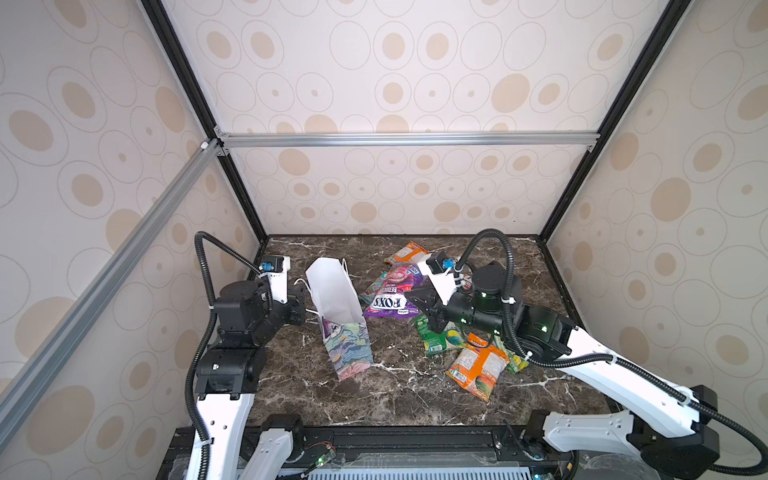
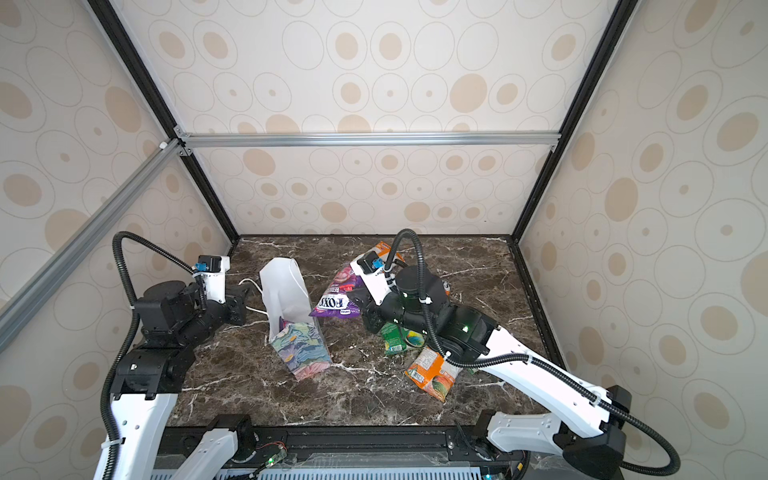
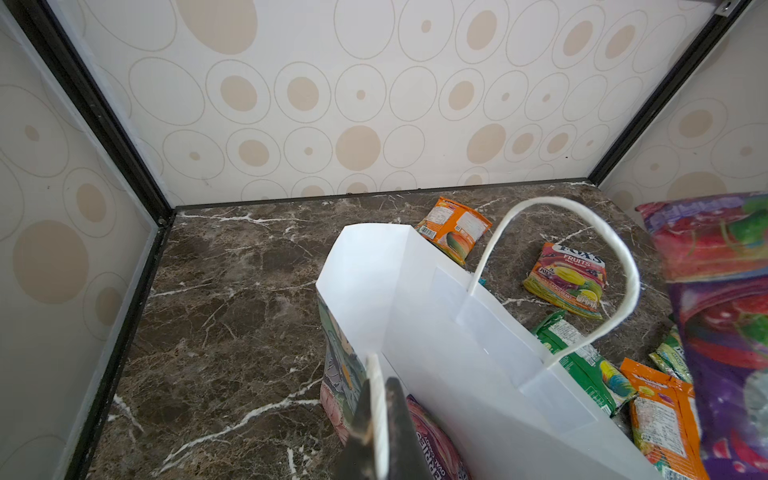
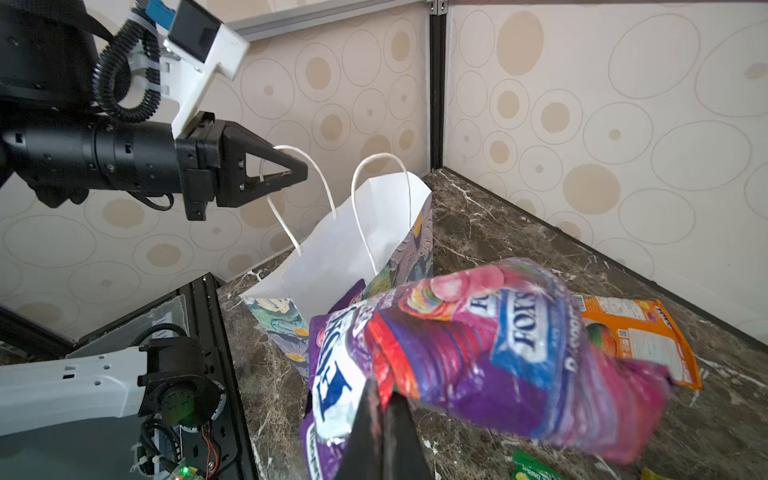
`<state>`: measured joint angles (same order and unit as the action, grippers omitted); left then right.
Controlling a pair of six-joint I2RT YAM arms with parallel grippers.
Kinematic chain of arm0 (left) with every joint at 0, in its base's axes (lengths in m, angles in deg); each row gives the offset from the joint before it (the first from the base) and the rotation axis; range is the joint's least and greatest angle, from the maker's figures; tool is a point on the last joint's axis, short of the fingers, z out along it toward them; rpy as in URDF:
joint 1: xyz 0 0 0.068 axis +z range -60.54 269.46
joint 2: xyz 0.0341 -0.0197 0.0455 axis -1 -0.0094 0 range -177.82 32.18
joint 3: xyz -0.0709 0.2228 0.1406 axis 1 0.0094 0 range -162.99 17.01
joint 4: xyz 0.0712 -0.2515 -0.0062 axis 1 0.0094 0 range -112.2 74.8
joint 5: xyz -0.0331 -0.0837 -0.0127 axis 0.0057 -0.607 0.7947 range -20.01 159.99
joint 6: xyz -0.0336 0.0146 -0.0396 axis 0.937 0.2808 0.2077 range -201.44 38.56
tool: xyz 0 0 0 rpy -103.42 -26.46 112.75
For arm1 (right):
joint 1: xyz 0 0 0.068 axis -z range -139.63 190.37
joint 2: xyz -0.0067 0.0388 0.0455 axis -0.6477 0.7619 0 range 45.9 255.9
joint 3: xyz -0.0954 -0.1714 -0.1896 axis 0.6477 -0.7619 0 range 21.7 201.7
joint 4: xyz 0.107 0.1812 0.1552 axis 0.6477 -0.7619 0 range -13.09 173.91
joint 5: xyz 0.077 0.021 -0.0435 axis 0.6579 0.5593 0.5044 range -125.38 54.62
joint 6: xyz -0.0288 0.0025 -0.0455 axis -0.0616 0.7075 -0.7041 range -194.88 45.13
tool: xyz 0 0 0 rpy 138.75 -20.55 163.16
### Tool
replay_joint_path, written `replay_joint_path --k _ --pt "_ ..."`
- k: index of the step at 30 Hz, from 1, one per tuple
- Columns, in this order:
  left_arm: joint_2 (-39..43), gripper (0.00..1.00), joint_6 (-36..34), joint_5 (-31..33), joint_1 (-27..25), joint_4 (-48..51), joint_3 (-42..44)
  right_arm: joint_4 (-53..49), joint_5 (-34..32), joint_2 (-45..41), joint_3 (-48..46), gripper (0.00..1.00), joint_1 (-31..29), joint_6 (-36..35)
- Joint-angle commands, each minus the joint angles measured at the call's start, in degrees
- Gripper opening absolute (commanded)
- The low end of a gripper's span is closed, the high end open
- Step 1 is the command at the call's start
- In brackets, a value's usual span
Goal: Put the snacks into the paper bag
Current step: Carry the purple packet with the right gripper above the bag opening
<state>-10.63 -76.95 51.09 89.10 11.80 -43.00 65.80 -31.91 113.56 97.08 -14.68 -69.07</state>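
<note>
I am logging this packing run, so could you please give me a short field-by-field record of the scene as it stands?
left gripper: shut on the cord handle of the paper bag
right gripper: shut on the purple FOX'S packet, held off the table beside the bag
bag: upright, mouth open
inside bag: a pink-purple packet shows
loose on table: orange packet, green packet, red-yellow packet, among others

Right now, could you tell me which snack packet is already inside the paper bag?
The purple packet down inside the paper bag, beside the left claw pinching its cord handle; all the other packets are outside it.
</note>
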Motion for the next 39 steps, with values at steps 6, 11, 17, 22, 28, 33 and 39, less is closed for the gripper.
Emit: replay_joint_path --k 6,11,17,22,28,33,39 --pt "0.39 0.0 0.25 -0.76 0.1 0.63 -1.24 -1.06 4.98 3.99 9.99 0.0 0.2 -4.87" --pt "0.62 0.0 0.17 -0.79 0.1 0.76 -1.46 -2.15 6.44 6.46 15.3 0.0 0.08 -6.92" --pt "0.57 0.0 0.21 -1.23 0.1 0.72 -1.44 -5.17 7.93 11.21 23.62 0.0 -0.04 -9.38" --pt "0.99 0.0 0.34 -1.43 0.1 0.71 -1.16 -7.2 11.97 15.42 30.18 0.0 -0.18 -10.1" --pt "1.46 0.0 0.34 -1.26 0.1 0.84 -1.17 -11.62 14.07 20.14 37.84 0.0 -0.88 -13.22" --pt "1.97 0.0 0.59 -1.95 0.1 0.59 -0.42 -20.69 17.45 25.79 45.91 0.0 -1.94 -17.94" --pt "2.07 0.0 0.43 -0.91 0.1 0.7 -0.46 -30.91 22.5 32.97 55.89 0.0 -2.79 -24.45"
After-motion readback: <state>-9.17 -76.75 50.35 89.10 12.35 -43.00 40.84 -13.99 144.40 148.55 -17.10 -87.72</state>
